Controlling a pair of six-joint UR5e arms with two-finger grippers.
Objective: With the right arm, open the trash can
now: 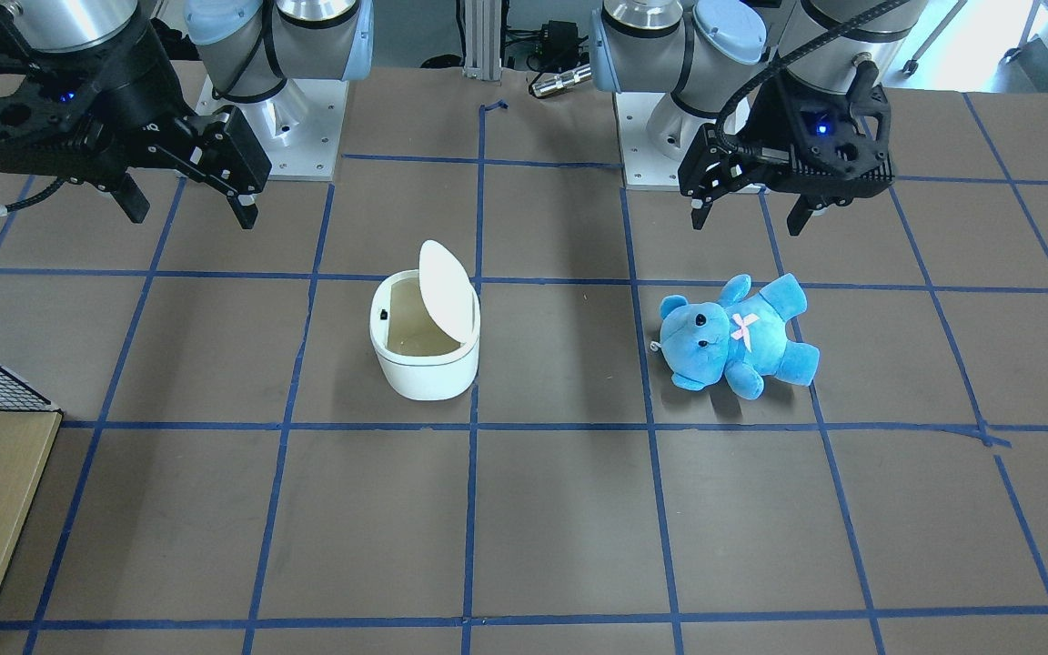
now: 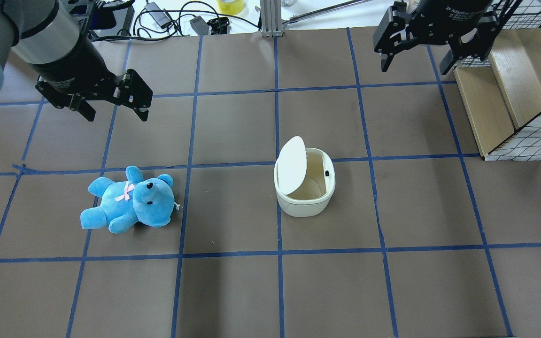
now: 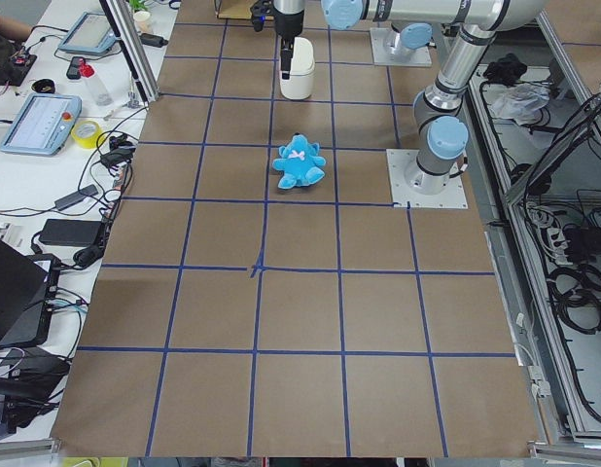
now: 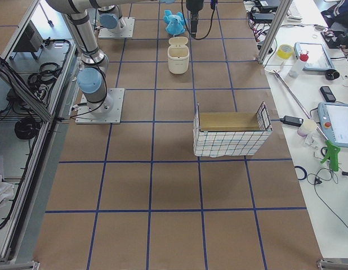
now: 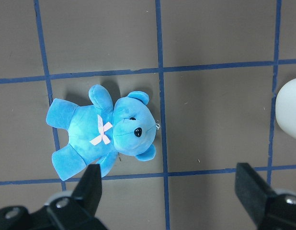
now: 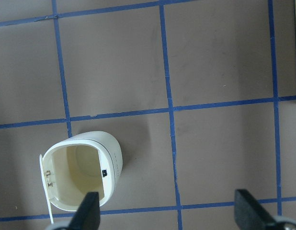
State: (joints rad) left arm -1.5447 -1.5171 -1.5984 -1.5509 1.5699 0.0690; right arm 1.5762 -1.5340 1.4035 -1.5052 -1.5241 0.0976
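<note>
The white trash can (image 1: 424, 364) stands near the table's middle with its flip lid (image 1: 444, 291) raised upright, showing the beige inside. It also shows in the overhead view (image 2: 305, 204) and the right wrist view (image 6: 83, 170). My right gripper (image 1: 189, 207) is open and empty. It hangs high above the table, behind and to the side of the can, well apart from it; it also shows in the overhead view (image 2: 414, 66). My left gripper (image 1: 747, 218) is open and empty above a blue teddy bear (image 1: 738, 337).
The teddy bear (image 2: 129, 199) lies on its back on my left side of the table. A wire-mesh basket with a wooden box (image 2: 510, 94) stands at the table's right edge, next to the right gripper. Blue tape lines grid the brown table.
</note>
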